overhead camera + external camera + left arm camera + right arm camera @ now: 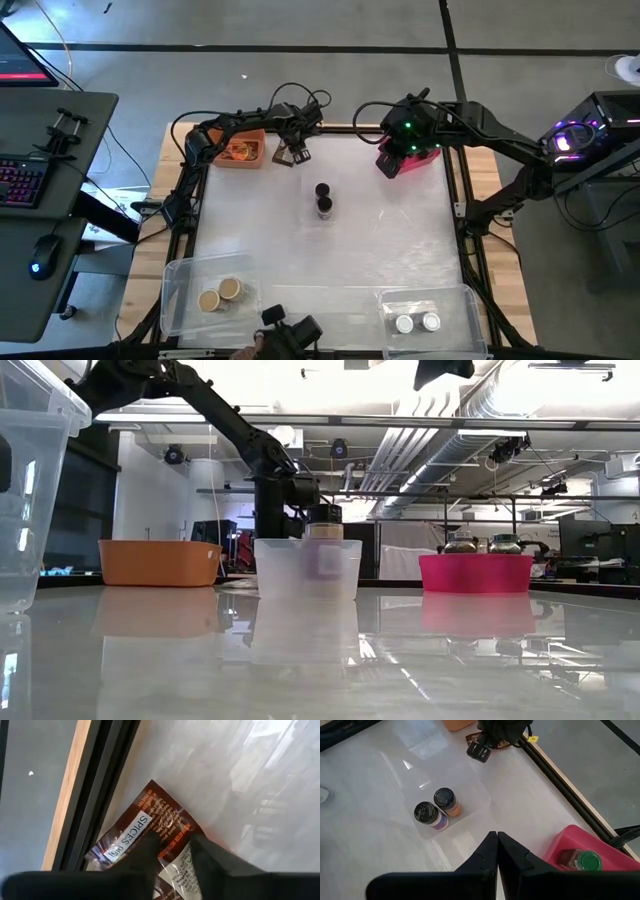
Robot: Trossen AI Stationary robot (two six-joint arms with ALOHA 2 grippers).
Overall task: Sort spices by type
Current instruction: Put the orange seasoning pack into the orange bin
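Note:
A flat brown spice packet labelled SPICES lies by the table's far edge, beside the orange bin. My left gripper points down onto it, its fingers closing in on it. My right gripper is shut and empty, hovering near the pink bin, which holds a green-capped jar and another jar. Two dark-capped jars stand in a clear tub at the table's middle. Tan-capped jars and white-capped jars stand in clear tubs near the front edge. My left gripper is closing on the brown packet with its two fingers, coming from above and pointing down. The fingers are on the end with the pale window. The labelled end looks to rest on the table. The fingers hide the exact contact.
The orange bin, with something orange inside, sits at the far left corner, and the pink bin at far right. The dark table frame runs close behind the packet. Bare table lies between the middle tub and the front tubs.

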